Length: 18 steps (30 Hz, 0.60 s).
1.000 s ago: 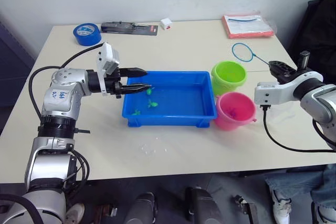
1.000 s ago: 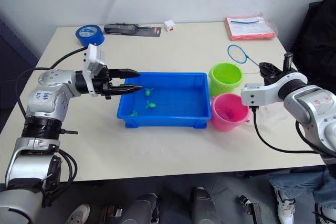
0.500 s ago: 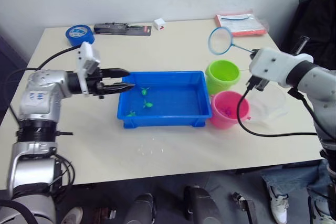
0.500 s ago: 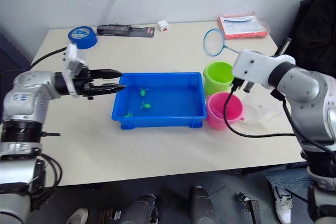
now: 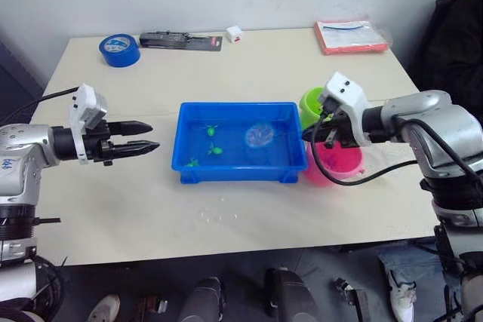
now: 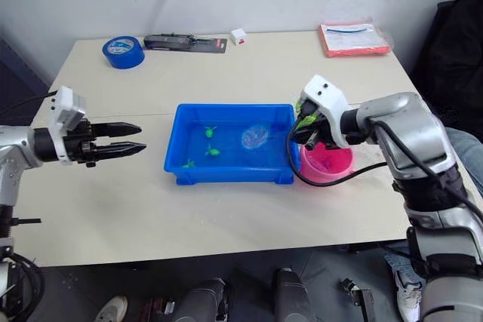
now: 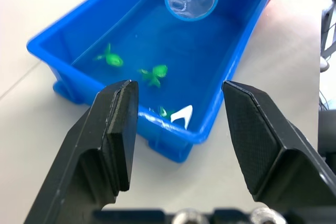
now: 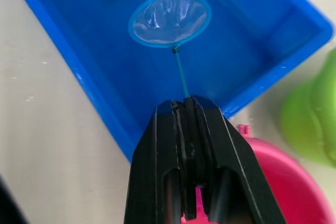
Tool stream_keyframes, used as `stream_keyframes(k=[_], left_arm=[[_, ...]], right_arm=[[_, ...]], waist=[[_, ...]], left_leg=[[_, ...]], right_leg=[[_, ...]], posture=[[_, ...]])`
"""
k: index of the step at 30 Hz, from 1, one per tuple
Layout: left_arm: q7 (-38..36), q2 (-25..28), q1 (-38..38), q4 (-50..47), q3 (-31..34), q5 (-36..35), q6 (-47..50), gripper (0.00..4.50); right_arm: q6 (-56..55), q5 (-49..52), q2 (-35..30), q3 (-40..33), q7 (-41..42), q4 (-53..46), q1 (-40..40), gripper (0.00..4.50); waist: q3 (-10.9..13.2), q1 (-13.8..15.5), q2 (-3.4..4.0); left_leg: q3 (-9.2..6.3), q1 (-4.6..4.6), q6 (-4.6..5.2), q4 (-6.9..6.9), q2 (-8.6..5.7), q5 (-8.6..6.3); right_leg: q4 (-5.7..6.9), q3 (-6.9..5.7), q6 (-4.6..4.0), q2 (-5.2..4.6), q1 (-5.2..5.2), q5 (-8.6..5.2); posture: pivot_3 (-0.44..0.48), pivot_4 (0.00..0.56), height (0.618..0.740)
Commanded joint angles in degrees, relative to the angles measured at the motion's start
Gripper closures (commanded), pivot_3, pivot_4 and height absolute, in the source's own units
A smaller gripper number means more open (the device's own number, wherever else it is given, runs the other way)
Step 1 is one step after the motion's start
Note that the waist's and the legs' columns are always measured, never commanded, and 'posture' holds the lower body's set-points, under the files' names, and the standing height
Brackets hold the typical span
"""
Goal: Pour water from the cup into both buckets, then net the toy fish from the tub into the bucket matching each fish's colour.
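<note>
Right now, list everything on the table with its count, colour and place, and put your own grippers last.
tub: one, bright blue, mid-table.
toy fish: three seen, green, in the tub's left half.
net: one, light-blue hoop, over the tub's right half.
pink bucket: one, right of the tub, near side.
green bucket: one, lime, behind the pink one.
tape roll: one, blue, far left corner.
black tool: one, far edge, right of the tape.
white block: one, small, far edge.
red folder: one, far right corner.
left gripper: open, left of the tub.
right gripper: shut on the net's handle.
</note>
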Motion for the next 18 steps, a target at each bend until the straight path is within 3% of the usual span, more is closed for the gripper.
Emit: stream_keyframes(k=[1, 10, 18], left_arm=[[0.5, 1.5, 2.0, -4.2, 2.0, -1.5, 1.1, 1.71], [1.6, 2.6, 4.6, -6.7, 2.8, -2.6, 2.6, 1.71], [3.1, 3.1, 7.0, -9.2, 4.6, -3.3, 3.0, 1.71]], right_arm=[[-2.0, 0.0, 0.0, 4.3, 0.9, 1.0, -2.5, 3.7], [-2.4, -0.5, 3.7, 11.0, -0.6, 4.5, -4.2, 3.7], [-0.1, 0.1, 9.4, 11.0, -4.8, 7.0, -4.3, 3.7]], waist=[[0.0, 0.0, 0.0], [0.0, -0.1, 0.0], [0.0, -0.2, 0.0]], left_leg=[[0.0, 0.0, 0.0, 0.0, 0.0, 0.0], [0.0, 0.0, 0.0, -0.02, 0.0, 0.0], [0.02, 0.0, -0.01, -0.03, 0.01, -0.01]], right_leg=[[0.01, 0.0, 0.0, -0.01, 0.0, 0.0], [0.02, -0.02, 0.0, 0.0, -0.03, 0.0], [0.02, -0.02, 0.0, 0.01, -0.06, 0.0]], posture=[[0.0, 0.15, 0.737], [0.0, 0.15, 0.737], [0.0, 0.15, 0.737]])
